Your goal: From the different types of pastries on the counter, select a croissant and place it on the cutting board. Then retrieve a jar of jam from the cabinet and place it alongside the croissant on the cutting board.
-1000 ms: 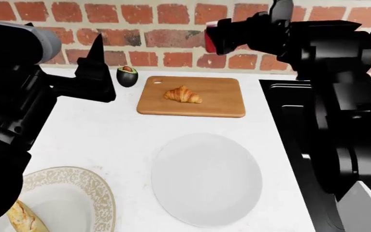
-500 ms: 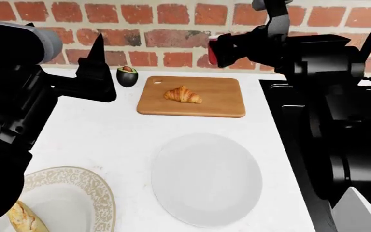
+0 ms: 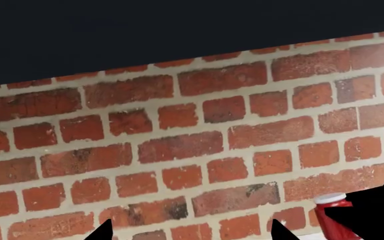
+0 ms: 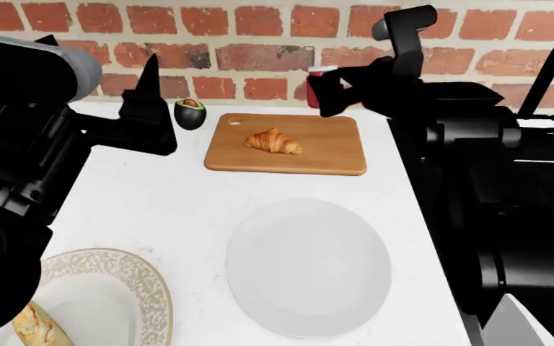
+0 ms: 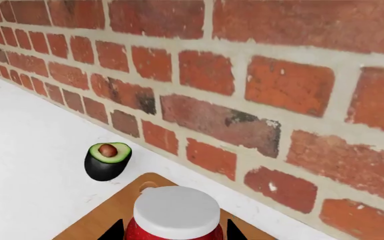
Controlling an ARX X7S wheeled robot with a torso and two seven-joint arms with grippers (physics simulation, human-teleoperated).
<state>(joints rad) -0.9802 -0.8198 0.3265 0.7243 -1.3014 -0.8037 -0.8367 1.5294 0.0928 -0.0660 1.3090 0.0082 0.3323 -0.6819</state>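
Red jar of jam (image 4: 319, 87) is being gripped by the right gripper (image 4: 329, 89), upright, above the cutting board (image 4: 331, 154)'s far right corner. Croissant (image 4: 274, 140) is lying down-left of it. Left gripper (image 4: 147, 101) is idling; its opening cannot be told.

**A simulated home kitchen**

The setting reads as a kitchen, rendered rather than filmed; a red brick wall (image 4: 210, 54) with pale mortar backs a smooth white counter (image 4: 161, 209); food and tableware lie on it: a wooden cutting board (image 4: 325, 155) bearing a croissant (image 4: 273, 140), a halved avocado (image 4: 190, 113) near the wall, a plain white plate (image 4: 308, 267), a gold-patterned plate (image 4: 113, 288) with bread (image 4: 37, 328); surfaces are flat and uniformly shaded, as in a simulator
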